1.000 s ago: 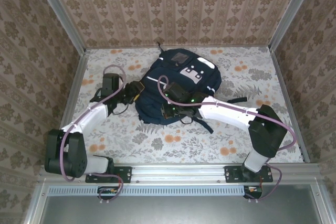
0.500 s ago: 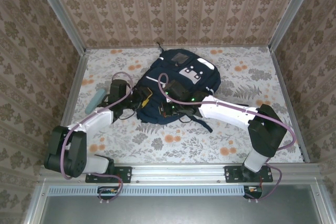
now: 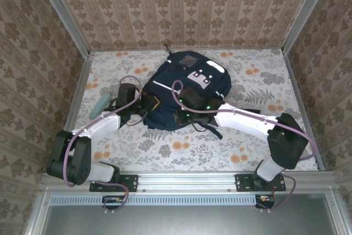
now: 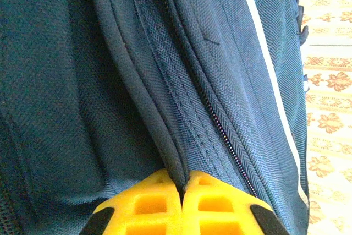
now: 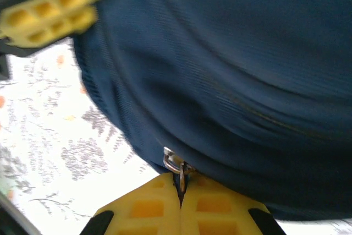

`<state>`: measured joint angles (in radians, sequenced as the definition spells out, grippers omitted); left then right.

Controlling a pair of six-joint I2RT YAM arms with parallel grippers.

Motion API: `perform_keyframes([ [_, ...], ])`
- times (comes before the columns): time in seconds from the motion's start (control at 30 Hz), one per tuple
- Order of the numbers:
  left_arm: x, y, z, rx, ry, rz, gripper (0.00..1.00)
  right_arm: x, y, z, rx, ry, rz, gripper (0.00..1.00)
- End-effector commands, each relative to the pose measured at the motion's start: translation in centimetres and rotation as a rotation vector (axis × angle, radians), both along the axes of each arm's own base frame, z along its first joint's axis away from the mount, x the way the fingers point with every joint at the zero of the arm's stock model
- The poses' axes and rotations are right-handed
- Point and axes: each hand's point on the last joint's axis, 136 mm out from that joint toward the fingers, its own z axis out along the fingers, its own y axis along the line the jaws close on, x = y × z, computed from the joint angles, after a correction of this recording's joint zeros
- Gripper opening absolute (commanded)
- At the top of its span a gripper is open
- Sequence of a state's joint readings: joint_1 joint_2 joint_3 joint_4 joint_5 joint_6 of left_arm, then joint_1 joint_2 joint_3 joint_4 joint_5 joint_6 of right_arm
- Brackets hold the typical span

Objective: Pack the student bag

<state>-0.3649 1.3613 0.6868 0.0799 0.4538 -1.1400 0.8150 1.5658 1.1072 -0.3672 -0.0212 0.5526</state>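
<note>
The student bag (image 3: pixel 165 81) lies flat on the tabletop (image 3: pixel 258 81), near the mid & a bit toward the far wall. It's big & dark blue, w/ grey-white patches at its far end & thin white lines on it. Its dark straps (image 3: pixel 216 130) spill out at the near-right side onto the flowery cloth.

The left tool (image 3: pixel 152 103) is at the bag's left edge. In the L wrist cam the left tool (image 4: pixel 182 182) is closed tight. Its two yellow fingers (image 4: pixel 146 205) press together & pinch a thick fold of the blue bag cloth (image 4: pixel 82 81). A zip (image 4: pixel 220 136) runs just right of that fold. A white stripe (image 4: pixel 264 53) runs farther right.

The right tool (image 3: pixel 179 116) is at the bag's near edge, close to the left tool but not touching it. In the R wrist cam the right tool (image 5: pixel 180 188) is closed too. It holds a small metal zip pull (image 5: pixel 173 160) btw its yellow tips. The bag (image 5: pixel 231 53) bulges above it. This pic is a bit blurry. The left tool's yellow fingers (image 5: pixel 55 12) show in the top-left corner.

A small teal thing (image 3: pixel 99 104) lies on the tabletop, left of the left arm & well apart from the bag. Can't tell what it is.
</note>
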Motion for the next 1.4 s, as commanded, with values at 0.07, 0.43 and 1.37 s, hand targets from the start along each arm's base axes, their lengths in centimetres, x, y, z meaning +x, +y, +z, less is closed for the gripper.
perform_keyframes([
  [0.07,0.7,1.8,-0.7,0.099,-0.011,0.032,0.0,1.0,-7.9,0.0,-0.135,-0.044,-0.157,0.0],
  [0.43,-0.4,1.8,-1.7,0.09,0.004,-0.012,0.0,6.6,-15.3,0.3,-0.19,-0.083,-0.314,0.0],
  [1.37,-0.8,1.7,-0.7,0.082,-0.024,-0.086,0.0,6.3,-7.6,3.1,-0.001,-0.067,0.095,0.92],
])
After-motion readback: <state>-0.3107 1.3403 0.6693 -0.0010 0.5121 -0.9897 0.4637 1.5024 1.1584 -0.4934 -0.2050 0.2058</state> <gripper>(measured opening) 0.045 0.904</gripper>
